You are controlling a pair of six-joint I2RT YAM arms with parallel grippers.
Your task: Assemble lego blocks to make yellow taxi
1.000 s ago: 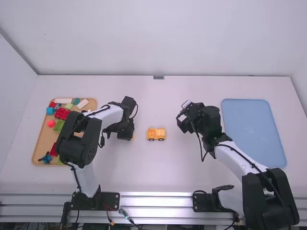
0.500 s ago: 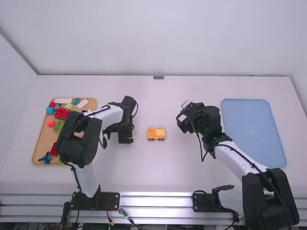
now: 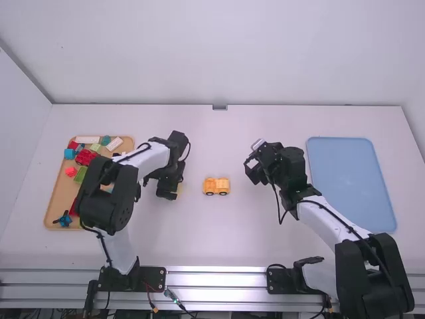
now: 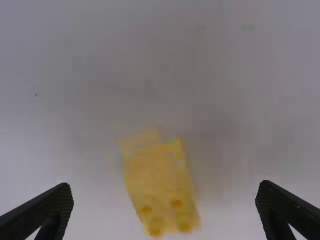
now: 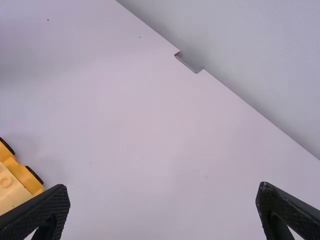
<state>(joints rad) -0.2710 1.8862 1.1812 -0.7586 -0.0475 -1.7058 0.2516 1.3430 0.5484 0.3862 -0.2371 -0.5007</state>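
On the smooth white table [image 3: 219, 246], a yellow-orange plastic car base with round black wheels [image 3: 216, 187] is set between both grippers, clear of each. Left gripper [image 3: 167, 194]: fingers held wide apart, ribbed black pads [image 4: 56, 202]. A blurred, boxy yellow block with round studs [image 4: 159, 185] is framed between them, touched by neither. Right gripper [image 3: 252, 174]: fingers spread, nothing gripped.

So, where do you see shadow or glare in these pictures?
High view: bright glare on the metal rail; left wrist view: soft, diffuse shadow beside the yellow block; right wrist view: faint shadow by the wheeled toy.
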